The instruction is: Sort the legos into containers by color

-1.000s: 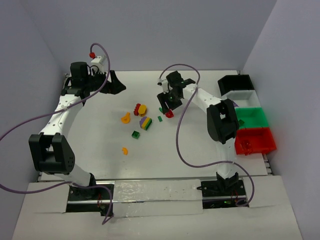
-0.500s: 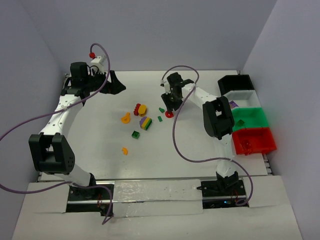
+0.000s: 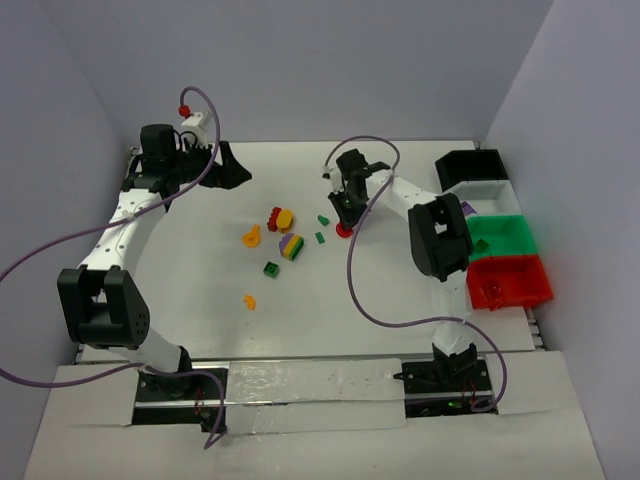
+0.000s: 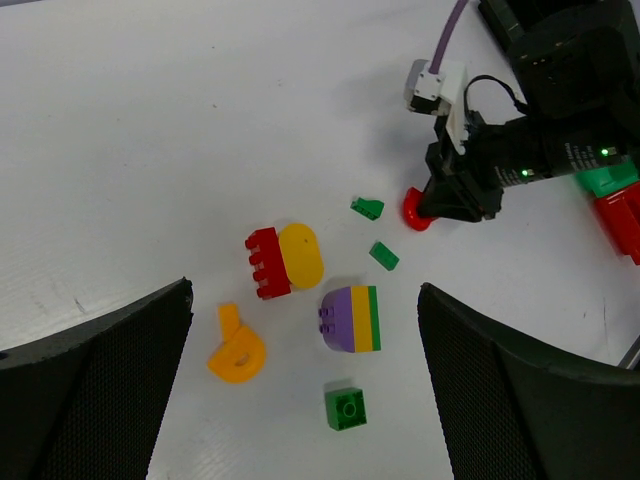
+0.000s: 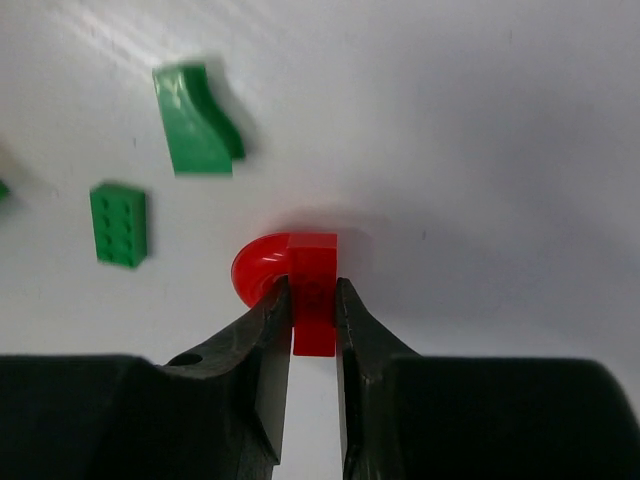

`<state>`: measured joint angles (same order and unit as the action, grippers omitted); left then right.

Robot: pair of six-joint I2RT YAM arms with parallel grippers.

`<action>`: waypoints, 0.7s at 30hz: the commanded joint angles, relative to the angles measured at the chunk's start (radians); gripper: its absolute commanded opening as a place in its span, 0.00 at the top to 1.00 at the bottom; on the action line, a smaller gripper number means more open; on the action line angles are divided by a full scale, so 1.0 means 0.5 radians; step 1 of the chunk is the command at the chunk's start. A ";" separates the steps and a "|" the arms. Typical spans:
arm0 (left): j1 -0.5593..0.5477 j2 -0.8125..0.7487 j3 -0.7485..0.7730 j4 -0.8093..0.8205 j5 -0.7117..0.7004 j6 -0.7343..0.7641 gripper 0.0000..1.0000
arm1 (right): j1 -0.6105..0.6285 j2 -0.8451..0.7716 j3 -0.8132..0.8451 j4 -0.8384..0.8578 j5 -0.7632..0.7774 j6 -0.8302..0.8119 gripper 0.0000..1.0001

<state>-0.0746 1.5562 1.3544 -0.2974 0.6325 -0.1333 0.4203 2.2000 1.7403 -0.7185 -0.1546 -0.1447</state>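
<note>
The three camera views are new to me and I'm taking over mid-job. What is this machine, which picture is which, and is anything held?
Two robot arms are bolted at the near edge of a white table. The wide picture looks down from above and behind them. The other two come from a camera on each wrist. Loose toy bricks lie mid-table: a purple-yellow-green block, a red-and-yellow piece, an orange piece and small green bricks. At the right stand a black bin, white bin, green bin and red bin. The right gripper pinches a curved red piece that rests on the table. The left gripper is wide open and holds nothing.
</note>
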 commanded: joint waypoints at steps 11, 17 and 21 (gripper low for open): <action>0.010 -0.010 0.039 0.002 -0.005 0.052 0.01 | -0.951 -1.644 -0.879 -0.435 0.152 -0.359 0.96; -0.020 0.017 0.077 0.012 0.044 0.012 0.01 | -1.470 -2.013 -1.254 -0.474 0.528 -0.667 0.96; -0.051 0.000 0.080 0.016 0.016 0.028 0.01 | -1.767 -2.037 -1.335 -0.441 0.591 -0.817 0.96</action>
<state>-0.0830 1.5566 1.3548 -0.2998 0.6332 -0.1255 -0.3717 1.1769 1.1036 -0.9305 0.0615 -0.4465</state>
